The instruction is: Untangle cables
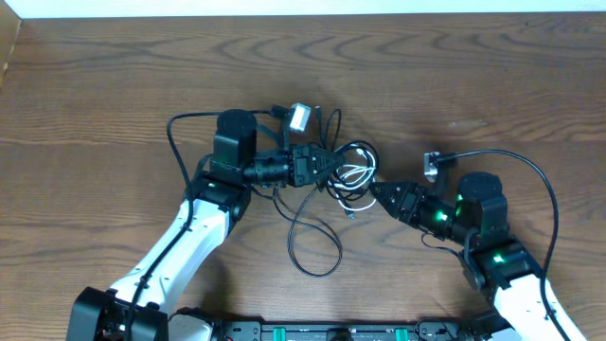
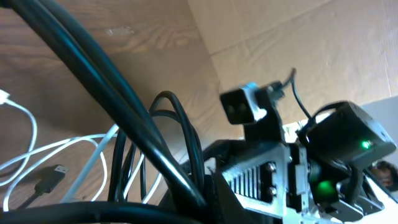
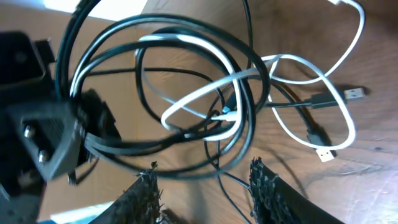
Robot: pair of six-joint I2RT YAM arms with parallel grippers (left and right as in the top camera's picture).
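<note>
Right fingers [image 3: 147,198] stand partly open, empty. Over the middle of the worktop [image 1: 454,76] hang the cables [image 1: 352,171], a black-and-white knot, its black loops pinched by left fingers [image 1: 320,163]. Pulling-apart step, seemingly; next calls for closing on one white strand [image 3: 361,18], drawing outward.

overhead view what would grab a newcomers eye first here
The cable tangle of black and white loops in the middle of the table. The left tool seems to pinch its edge, and the right tool points at it from the other side, fingers spread.
</note>
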